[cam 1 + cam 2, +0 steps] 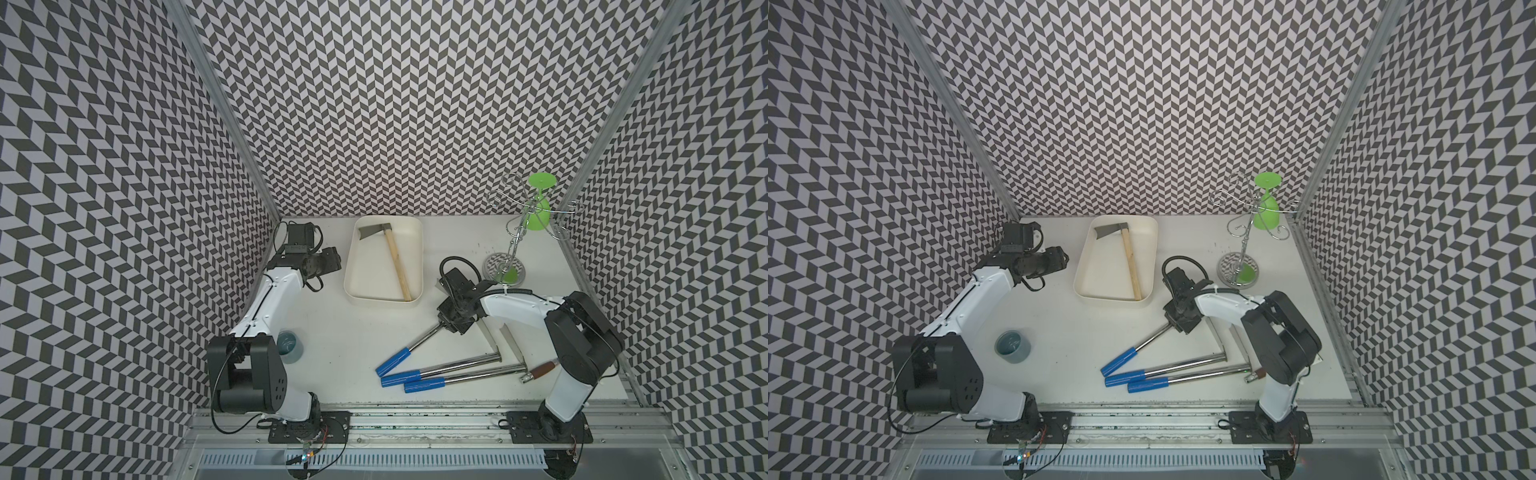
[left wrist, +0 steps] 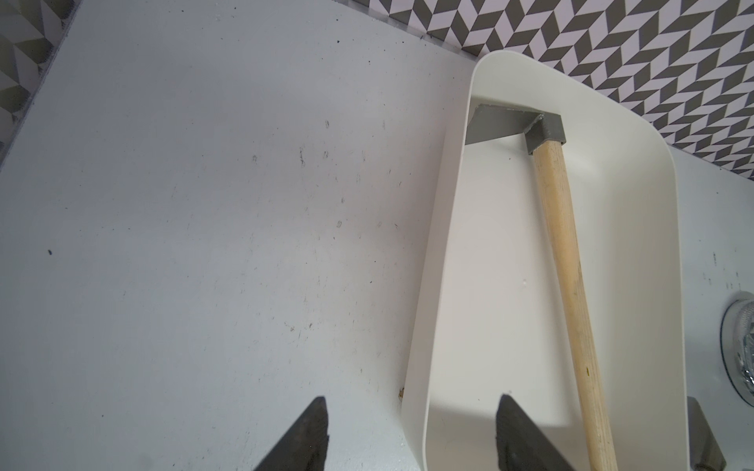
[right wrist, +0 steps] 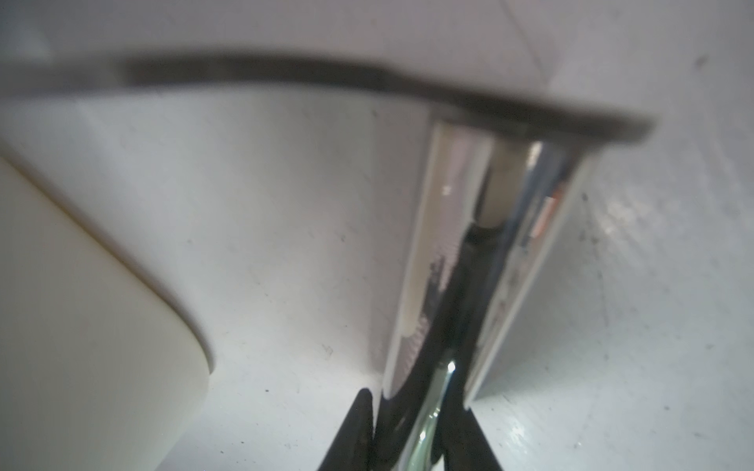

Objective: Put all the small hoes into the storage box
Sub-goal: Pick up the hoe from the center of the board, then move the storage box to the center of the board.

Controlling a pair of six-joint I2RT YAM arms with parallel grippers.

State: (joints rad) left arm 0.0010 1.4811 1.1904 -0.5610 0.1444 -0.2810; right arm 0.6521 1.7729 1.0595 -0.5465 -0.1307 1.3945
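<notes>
So right gripper is clamped on the chrome shaft of a blue-handled hoe; left gripper hangs open, empty, near the cream storage box.

This is looking like a robotics lab's test cell. Chevron-patterned panels are closing in behind and on both sides of the storage box, with bare aluminium posts holding them. The box is sitting on a scuffed white tabletop. Nearer than the box, an aluminium rail is carrying black mounting plates. From these the left arm and right arm are reaching out, trailing cables. A slotted cable duct is running nearer again.
</notes>
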